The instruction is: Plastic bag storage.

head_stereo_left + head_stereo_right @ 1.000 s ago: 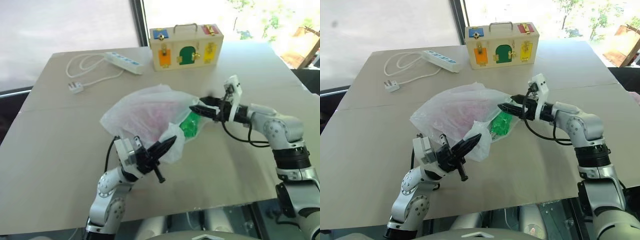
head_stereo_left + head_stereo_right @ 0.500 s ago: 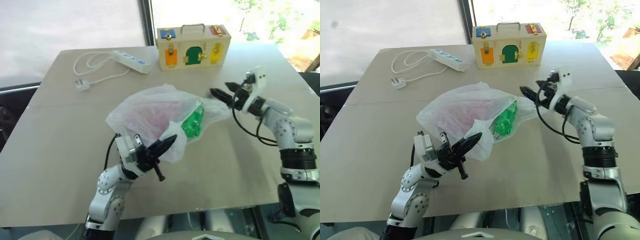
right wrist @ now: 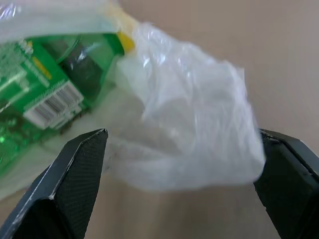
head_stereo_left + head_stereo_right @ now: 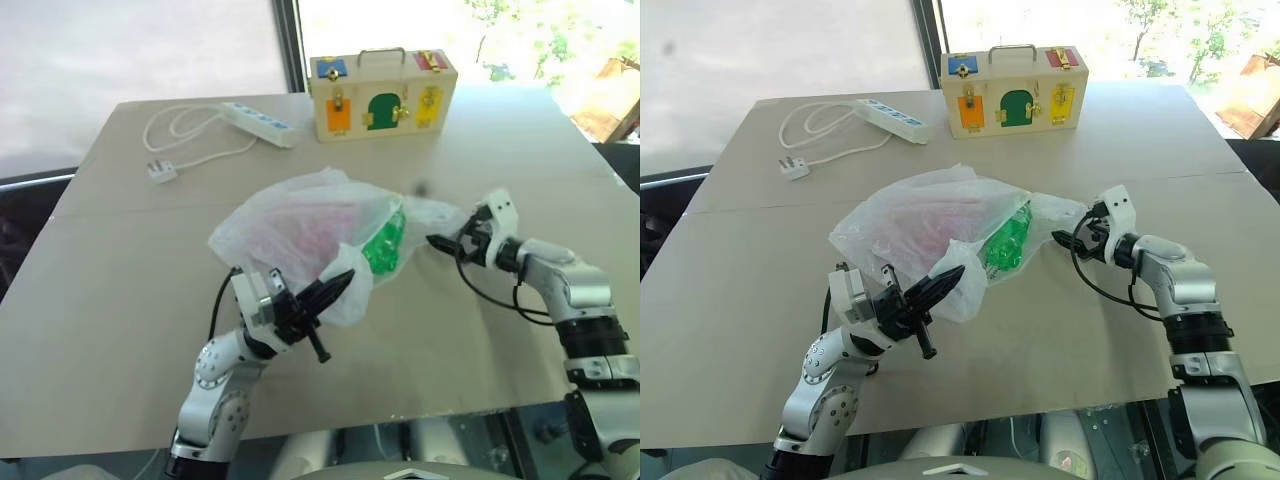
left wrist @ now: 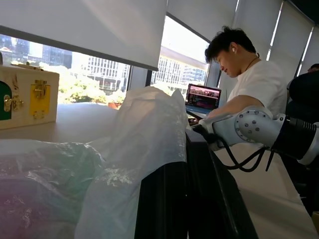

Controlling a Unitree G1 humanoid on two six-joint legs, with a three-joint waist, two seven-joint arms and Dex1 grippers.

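The plastic bag (image 4: 295, 225) lies crumpled in the middle of the table, translucent white with something pink inside. A green bottle (image 4: 383, 240) shows through its right side. My left gripper (image 4: 335, 287) is at the bag's near edge, shut on a fold of the plastic bag (image 5: 144, 149). My right gripper (image 4: 437, 242) is low over the table at the bag's right end, open. Its fingers (image 3: 79, 169) stand on either side of a bunched white flap of the bag (image 3: 194, 124) without touching it. The bottle's label (image 3: 45, 79) is just beyond that flap.
A wooden box with coloured doors and latches (image 4: 383, 95) stands at the table's far edge. A white power strip (image 4: 255, 122) with its cord and plug (image 4: 158, 170) lies at the far left. A person (image 5: 239, 64) sits by a laptop (image 5: 202, 97) beyond the table.
My right gripper has swung away from the bag's top, right and down, to table level at the bag's right flap. It stays open. The left gripper has kept still on its fold.
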